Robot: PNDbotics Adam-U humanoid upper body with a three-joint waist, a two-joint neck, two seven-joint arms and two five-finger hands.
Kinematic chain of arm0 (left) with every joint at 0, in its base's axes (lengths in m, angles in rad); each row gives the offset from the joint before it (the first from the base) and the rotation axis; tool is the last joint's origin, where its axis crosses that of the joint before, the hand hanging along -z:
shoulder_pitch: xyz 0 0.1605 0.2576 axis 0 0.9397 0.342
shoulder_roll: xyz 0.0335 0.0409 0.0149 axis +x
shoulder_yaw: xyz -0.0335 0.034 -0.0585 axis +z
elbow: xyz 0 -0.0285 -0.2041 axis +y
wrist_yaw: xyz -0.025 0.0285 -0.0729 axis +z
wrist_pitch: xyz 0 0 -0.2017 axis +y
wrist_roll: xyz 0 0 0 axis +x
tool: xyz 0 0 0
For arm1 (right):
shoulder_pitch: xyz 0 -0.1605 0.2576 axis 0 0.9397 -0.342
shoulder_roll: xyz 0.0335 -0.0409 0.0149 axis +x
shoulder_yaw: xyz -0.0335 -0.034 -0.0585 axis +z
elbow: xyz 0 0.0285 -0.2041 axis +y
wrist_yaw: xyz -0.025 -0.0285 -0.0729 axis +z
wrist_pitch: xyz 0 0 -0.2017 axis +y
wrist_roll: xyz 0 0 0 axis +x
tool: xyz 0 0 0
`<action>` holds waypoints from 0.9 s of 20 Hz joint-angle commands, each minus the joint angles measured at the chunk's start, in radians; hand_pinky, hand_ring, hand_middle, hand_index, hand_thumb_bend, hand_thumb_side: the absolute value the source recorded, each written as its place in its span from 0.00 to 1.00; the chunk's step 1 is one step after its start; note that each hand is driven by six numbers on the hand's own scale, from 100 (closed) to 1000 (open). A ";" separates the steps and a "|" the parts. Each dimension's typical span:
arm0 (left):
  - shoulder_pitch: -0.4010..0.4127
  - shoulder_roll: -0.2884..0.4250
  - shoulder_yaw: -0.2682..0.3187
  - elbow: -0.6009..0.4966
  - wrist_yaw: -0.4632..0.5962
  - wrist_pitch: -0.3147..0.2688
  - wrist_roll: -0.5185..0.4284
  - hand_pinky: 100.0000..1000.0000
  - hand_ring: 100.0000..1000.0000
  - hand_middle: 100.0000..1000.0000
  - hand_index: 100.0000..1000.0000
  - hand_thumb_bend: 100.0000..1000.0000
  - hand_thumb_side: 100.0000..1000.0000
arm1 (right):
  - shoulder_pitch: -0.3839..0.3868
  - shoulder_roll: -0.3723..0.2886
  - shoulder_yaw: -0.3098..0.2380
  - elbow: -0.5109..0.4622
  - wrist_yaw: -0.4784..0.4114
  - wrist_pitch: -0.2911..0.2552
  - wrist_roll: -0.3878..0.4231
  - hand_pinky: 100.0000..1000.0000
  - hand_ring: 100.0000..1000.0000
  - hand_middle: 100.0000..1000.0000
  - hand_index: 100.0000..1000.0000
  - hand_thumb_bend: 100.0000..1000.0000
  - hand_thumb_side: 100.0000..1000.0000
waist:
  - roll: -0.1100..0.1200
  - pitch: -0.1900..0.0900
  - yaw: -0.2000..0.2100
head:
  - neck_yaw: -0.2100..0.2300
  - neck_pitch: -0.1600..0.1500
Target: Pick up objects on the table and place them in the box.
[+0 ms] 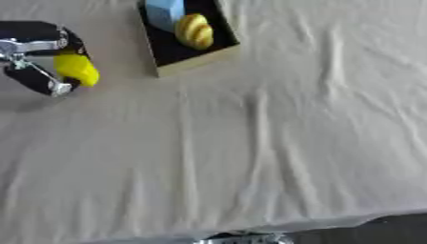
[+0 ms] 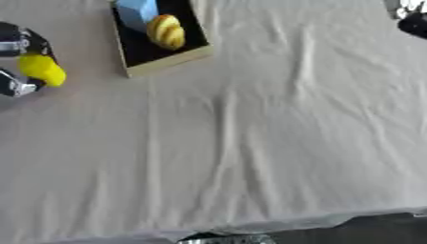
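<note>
Your left hand (image 1: 37, 59) curled around a yellow object (image 1: 76, 69) above the wrinkled cream tablecloth (image 1: 250, 152), beside the box (image 1: 188, 62); your right hand's (image 2: 410, 16) fingers couldn't be told.

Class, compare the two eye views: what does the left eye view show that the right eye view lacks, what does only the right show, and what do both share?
The left eye view shows more of the left hand, fingers curled round the yellow object. Only the right eye view shows a dark and silver part, probably the right hand, at its top right corner. Both share the box holding a blue block and a yellow ridged item, on the cloth-covered table.
</note>
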 commanded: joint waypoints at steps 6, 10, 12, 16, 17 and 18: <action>-0.131 -0.089 0.036 -0.115 -0.028 0.060 0.058 0.76 0.69 0.59 0.67 0.00 0.04 | -0.012 -0.026 -0.017 -0.014 -0.026 -0.004 -0.005 0.98 0.85 0.58 0.87 0.00 0.36 | -0.011 -0.035 0.003 | 0.007 0.003; -0.200 -0.179 0.049 -0.044 -0.044 0.053 0.089 0.75 0.67 0.58 0.67 0.00 0.16 | -0.026 -0.026 -0.013 -0.014 -0.037 -0.007 -0.002 0.98 0.85 0.58 0.86 0.00 0.35 | -0.014 -0.036 -0.004 | 0.018 0.001; -0.224 -0.226 0.057 -0.002 -0.052 0.042 0.100 0.74 0.67 0.59 0.68 0.00 0.07 | -0.034 -0.025 -0.011 -0.014 -0.042 -0.007 0.000 0.98 0.85 0.58 0.86 0.00 0.35 | -0.015 -0.035 -0.010 | 0.025 -0.003; -0.243 -0.339 0.078 0.084 -0.072 0.031 0.128 0.73 0.67 0.59 0.69 0.00 0.10 | -0.046 -0.019 -0.009 -0.014 -0.052 -0.002 0.007 0.98 0.85 0.57 0.86 0.00 0.36 | -0.017 -0.032 -0.022 | 0.031 -0.006; -0.243 -0.361 0.081 0.107 -0.083 0.029 0.136 0.73 0.67 0.60 0.69 0.00 0.10 | -0.048 -0.017 -0.009 -0.014 -0.054 -0.001 0.009 0.98 0.85 0.57 0.86 0.00 0.36 | -0.017 -0.031 -0.026 | 0.031 -0.006; -0.242 -0.377 0.084 0.130 -0.094 0.026 0.142 0.73 0.67 0.60 0.69 0.00 0.10 | -0.049 -0.016 -0.010 -0.014 -0.055 0.000 0.010 0.98 0.85 0.57 0.86 0.00 0.36 | -0.017 -0.030 -0.029 | 0.032 -0.005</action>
